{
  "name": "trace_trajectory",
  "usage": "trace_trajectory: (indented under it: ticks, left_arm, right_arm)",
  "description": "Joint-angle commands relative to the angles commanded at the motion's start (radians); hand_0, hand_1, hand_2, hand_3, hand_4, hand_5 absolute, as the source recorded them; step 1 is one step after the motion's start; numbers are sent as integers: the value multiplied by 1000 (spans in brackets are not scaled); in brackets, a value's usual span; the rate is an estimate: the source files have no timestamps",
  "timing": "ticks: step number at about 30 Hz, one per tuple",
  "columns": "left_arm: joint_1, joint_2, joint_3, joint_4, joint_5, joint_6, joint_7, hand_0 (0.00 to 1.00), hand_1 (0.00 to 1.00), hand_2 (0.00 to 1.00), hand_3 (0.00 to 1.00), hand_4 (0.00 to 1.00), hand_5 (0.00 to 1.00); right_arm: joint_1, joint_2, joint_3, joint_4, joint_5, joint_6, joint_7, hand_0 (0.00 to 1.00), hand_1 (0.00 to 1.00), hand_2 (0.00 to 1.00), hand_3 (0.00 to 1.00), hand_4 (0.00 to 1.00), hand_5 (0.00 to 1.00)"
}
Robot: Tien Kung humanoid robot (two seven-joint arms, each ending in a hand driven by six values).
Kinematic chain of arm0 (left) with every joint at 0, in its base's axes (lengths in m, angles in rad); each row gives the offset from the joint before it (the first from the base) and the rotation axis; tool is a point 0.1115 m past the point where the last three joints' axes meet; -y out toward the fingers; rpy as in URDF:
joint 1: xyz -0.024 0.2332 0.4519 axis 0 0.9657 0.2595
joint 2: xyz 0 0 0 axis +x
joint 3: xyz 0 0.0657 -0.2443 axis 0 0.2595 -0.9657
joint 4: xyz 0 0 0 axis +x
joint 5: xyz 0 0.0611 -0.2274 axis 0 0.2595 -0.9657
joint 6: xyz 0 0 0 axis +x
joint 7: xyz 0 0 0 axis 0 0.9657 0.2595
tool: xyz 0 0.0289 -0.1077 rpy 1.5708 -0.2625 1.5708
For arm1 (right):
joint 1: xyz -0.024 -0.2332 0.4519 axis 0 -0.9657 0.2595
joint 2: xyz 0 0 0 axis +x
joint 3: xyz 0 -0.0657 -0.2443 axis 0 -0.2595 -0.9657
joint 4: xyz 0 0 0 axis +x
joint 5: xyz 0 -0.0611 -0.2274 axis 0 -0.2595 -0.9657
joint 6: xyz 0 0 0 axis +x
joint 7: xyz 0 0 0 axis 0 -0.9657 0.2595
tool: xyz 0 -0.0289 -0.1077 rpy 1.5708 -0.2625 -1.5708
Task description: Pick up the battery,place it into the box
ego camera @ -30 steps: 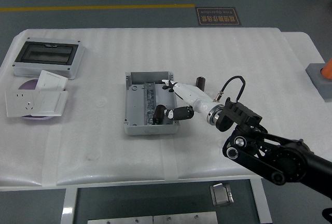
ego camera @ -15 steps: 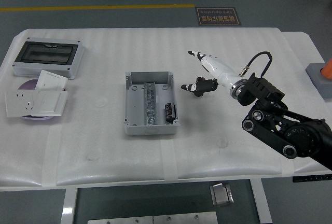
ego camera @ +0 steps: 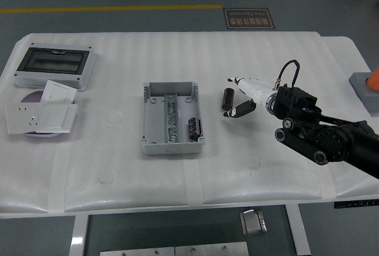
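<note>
A grey open box (ego camera: 172, 117) sits mid-table. A dark cylindrical battery (ego camera: 193, 127) lies inside it near the right wall. A second dark battery (ego camera: 228, 99) lies on the table to the right of the box. My right hand (ego camera: 241, 97), white with black fingertips, is just right of that battery, low over the table, fingers spread and holding nothing. The left arm does not show.
A grey enclosure with a dark window (ego camera: 52, 65) stands at the far left. A white socket plate (ego camera: 40, 115) lies below it on a purple disc (ego camera: 29, 98). A grey block (ego camera: 367, 89) sits at the right edge.
My right hand has let go of a battery in the box and pulled back right, swinging up and then down beside the second battery on the table.
</note>
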Motion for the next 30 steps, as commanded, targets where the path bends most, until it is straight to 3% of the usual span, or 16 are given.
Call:
trace_trajectory:
  ticks: [7, 16, 17, 22, 23, 30]
  left_arm:
    - [-1, -2, 0, 0, 2, 2, -1, 590, 653, 528, 569, 587, 54]
    - [1, -2, -5, -2, 7, 1, 3, 589, 654, 529, 569, 587, 53]
    - [1, -2, -5, -2, 7, 1, 3, 589, 654, 528, 568, 590, 52]
    - [0, -2, -2, -1, 5, 1, 2, 589, 654, 528, 568, 590, 52]
    - [0, -2, -2, -1, 4, 1, 1, 589, 654, 529, 569, 589, 52]
    - [-2, -3, 6, 1, -3, 2, -3, 589, 653, 528, 569, 591, 51]
  right_arm:
    - [24, 40, -29, -84, 40, -16, 17, 998, 998, 998, 998, 936, 419]
    - [26, 55, -39, -107, 72, -46, 28, 998, 954, 970, 998, 936, 423]
    - [26, 55, -39, -109, 73, -47, 29, 998, 801, 749, 960, 761, 282]
    - [23, 58, -43, -116, 83, -53, 33, 998, 801, 749, 960, 761, 282]
    - [23, 58, -44, -117, 85, -53, 33, 987, 721, 619, 787, 571, 180]
    - [18, 59, -55, -122, 93, -55, 35, 974, 707, 608, 747, 536, 163]
